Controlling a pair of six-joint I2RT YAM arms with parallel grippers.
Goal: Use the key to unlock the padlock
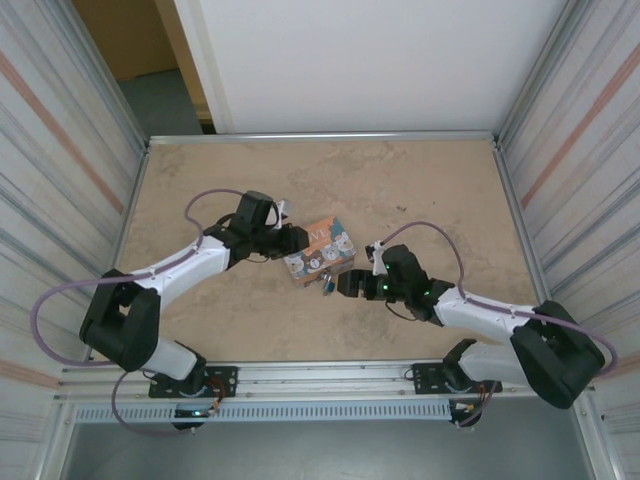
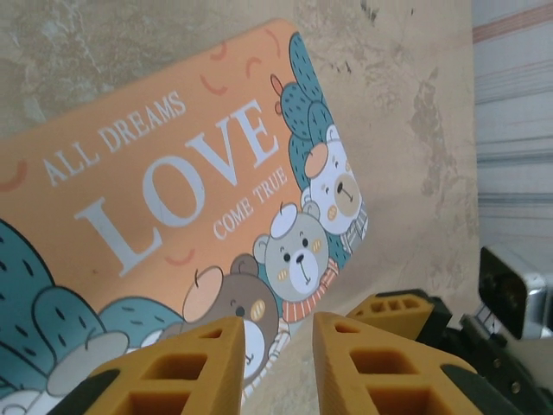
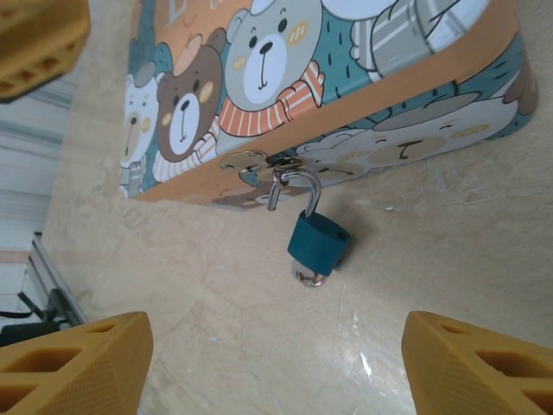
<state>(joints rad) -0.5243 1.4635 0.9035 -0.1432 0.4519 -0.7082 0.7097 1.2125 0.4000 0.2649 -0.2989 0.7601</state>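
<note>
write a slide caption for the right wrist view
Teal padlock hanging from the latch of the bear-print box, framed between the wide-open orange fingers.

The padlock (image 3: 319,242) is teal, the box (image 3: 346,78) orange-and-teal with cartoon bears.

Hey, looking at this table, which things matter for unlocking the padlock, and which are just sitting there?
For the job:
- padlock
- silvery piece at its keyhole, possibly the key
- latch it hangs from, on the LOVE box
- right gripper, open, facing the padlock
- left gripper, at the box's corner

Just there:
- purple cables
- metal rail
</note>
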